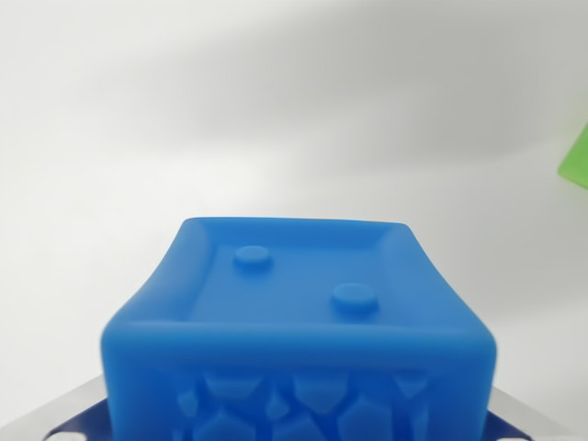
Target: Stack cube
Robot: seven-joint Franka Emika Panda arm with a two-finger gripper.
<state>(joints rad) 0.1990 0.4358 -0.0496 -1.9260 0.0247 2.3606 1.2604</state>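
A blue cube [299,312] fills the lower middle of the wrist view, very close to the camera. Its upper face has a raised rim and two round studs. Its near side shows a faceted pattern. My gripper [296,424] is shut on the cube: grey fingers [64,415] show at the bottom left and bottom right corners, pressed against its sides. The fingertips are hidden behind the cube. A bright green object [577,158], only a blurred corner of it, sits at the wrist view's right edge on the white surface.
A plain white surface [276,110] spreads behind the cube, with soft grey shadows across it. Nothing else shows apart from the green corner at the right edge.
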